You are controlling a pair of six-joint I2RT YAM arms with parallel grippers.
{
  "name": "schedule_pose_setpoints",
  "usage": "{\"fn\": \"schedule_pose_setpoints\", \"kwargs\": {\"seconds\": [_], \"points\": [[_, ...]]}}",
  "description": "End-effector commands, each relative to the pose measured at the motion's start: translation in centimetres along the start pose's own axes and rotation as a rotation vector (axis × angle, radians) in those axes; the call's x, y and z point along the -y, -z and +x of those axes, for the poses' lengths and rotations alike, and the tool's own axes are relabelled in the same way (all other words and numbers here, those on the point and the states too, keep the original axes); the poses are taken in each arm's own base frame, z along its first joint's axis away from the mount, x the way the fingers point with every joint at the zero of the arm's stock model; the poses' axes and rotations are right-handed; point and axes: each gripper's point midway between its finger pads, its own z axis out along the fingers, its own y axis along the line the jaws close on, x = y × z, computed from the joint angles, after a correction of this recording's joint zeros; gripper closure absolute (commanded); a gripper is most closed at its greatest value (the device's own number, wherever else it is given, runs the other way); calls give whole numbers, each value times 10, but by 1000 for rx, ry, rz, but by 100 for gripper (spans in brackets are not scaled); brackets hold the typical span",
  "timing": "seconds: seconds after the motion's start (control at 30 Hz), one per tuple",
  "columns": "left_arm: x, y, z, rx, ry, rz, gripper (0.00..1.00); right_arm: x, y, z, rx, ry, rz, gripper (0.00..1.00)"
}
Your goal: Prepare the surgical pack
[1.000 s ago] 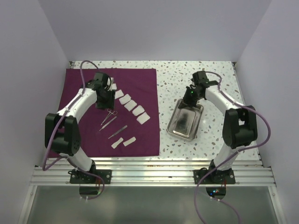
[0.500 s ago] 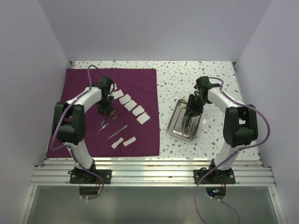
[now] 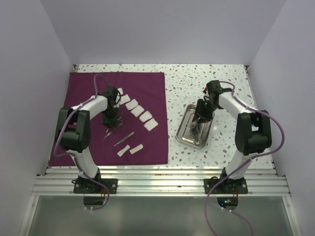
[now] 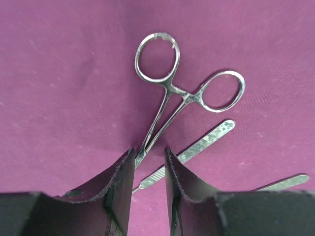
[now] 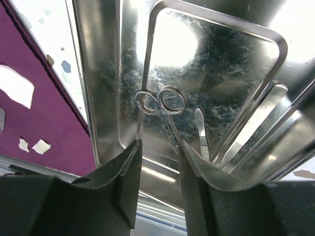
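Early going: one pair of scissors lies in the steel tray under the half-open, empty right hand, while the closing left hand straddles a second pair on the flat maroon cloth, gauze pads unpacked.

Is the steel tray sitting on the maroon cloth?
No, the steel tray sits on the speckled table, to the right of the maroon cloth and apart from it.

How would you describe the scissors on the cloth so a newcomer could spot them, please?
Start at the maroon cloth on the left of the table. Left of the gauze pads lie slim metal tools; the scissors alone there have two ring handles.
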Motion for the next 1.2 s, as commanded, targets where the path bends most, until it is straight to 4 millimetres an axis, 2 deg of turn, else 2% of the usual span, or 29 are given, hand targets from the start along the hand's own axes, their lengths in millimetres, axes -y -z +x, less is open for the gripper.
{"fn": "schedule_pose_setpoints", "kwargs": {"seconds": [0.0, 0.23, 0.5, 0.6, 0.73, 0.77, 0.9, 1.03, 1.07, 1.1, 1.17], "points": [[-4, 5, -8, 57, 9, -3, 67, -16, 15, -8, 48, 25, -70, 60], [-7, 2, 2, 53, 15, -24, 69, -16, 15, -4, 48, 26, -77, 60], [-14, -6, 9, 45, 22, -68, 78, -19, 16, -4, 50, 23, -89, 60], [-15, -6, 5, 60, 27, -75, 81, -19, 17, -5, 59, 23, -91, 60], [-14, 0, -3, 77, 35, -69, 92, -26, 22, -5, 68, 40, -98, 61], [-14, 5, -8, 89, 41, -65, 99, -31, 22, -3, 65, 46, -104, 61], [-12, 27, -16, 119, 63, -41, 100, -68, 29, -4, 83, 69, -192, 60], [-6, 46, -21, 142, 84, 2, 100, -131, 21, 9, 72, 123, -330, 54], [-4, 53, -23, 159, 91, 15, 100, -146, 20, 14, 49, 114, -388, 53], [0, 56, -24, 163, 93, 41, 100, -162, 14, 10, 62, 69, -439, 53], [9, 65, -22, 171, 105, 97, 100, -190, 7, 22, 27, 71, -521, 51]]}}
